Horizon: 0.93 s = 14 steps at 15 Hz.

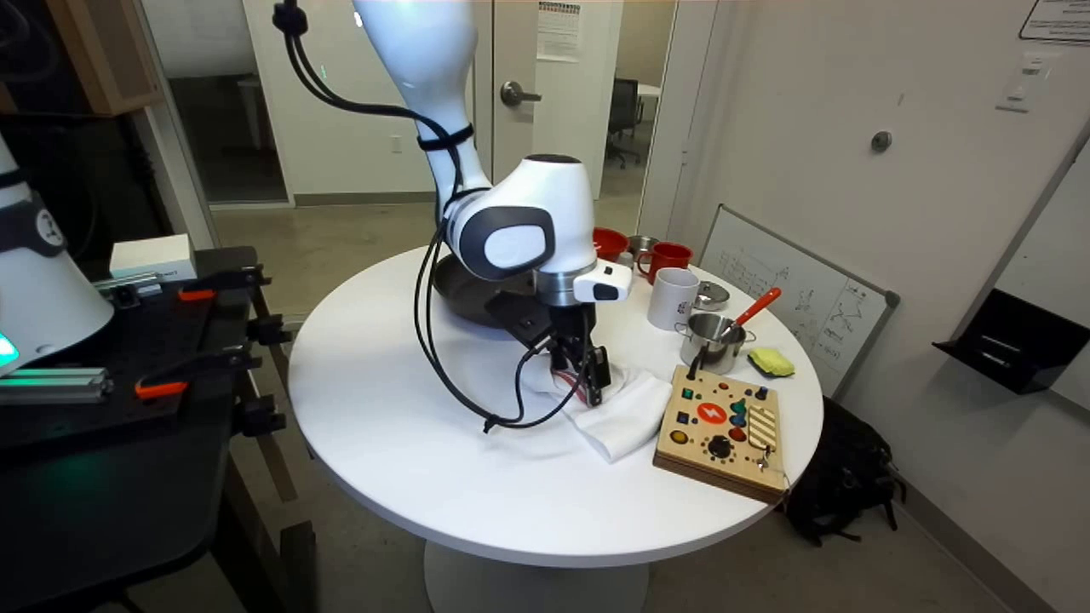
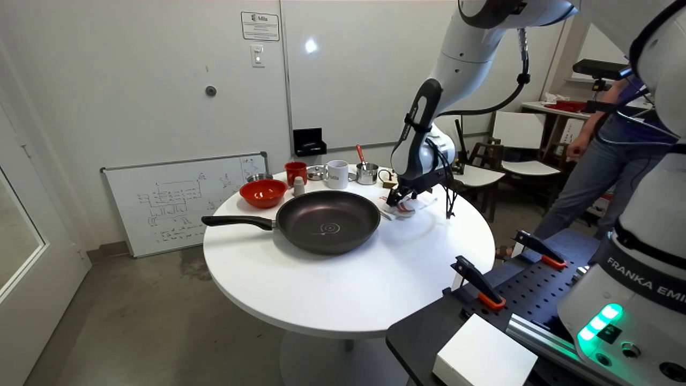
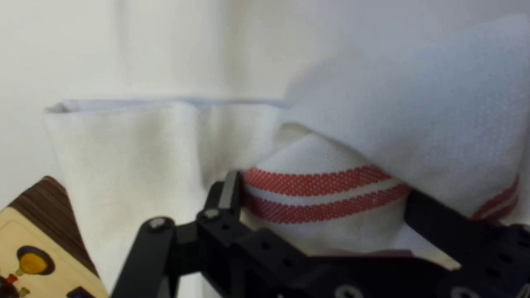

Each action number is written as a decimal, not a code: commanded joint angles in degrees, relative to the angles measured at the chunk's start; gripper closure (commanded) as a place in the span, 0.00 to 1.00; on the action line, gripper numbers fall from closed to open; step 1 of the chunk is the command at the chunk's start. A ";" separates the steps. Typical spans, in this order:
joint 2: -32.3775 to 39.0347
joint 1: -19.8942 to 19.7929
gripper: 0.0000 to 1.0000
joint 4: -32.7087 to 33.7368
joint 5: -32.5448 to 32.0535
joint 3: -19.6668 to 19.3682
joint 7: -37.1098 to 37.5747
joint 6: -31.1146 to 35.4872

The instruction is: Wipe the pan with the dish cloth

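Two black fingers of my gripper are spread wide from each other, and in the space between them lies the white dish cloth, its pair of red stripes running from one finger toward the other. One fold of this cloth comes near the finger at the right of the wrist view; whether my fingertips press on the fabric, I am not able to say. In both exterior views my gripper points downward, low over the round white table, and the cloth is crumpled on the table below and around it.

The pan rests upright on the same table, near the cloth, and its long black handle points to the side opposite from the cloth. If their edges touch, I do not see it with certainty.

Just beside the cloth is a wooden box with buttons and knobs on top. Near this box are a steel pot, from which a red-handled utensil leans out, and a small yellow item. Further along stand a white mug, a red mug and, next to the pan, a red bowl. A person in jeans stands partly hidden by my arm.
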 commanded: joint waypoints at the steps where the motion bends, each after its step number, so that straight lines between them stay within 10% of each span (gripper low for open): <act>1: 4.67 1.04 0.00 4.87 1.43 -0.88 1.76 1.48; 4: 5.95 0.19 0.05 6.75 1.24 -0.11 0.96 -0.96; 5: 6.37 -0.12 0.28 7.32 1.30 0.16 0.83 -1.48; 14: 6.16 -2.30 0.84 8.93 1.32 2.73 -0.65 -5.33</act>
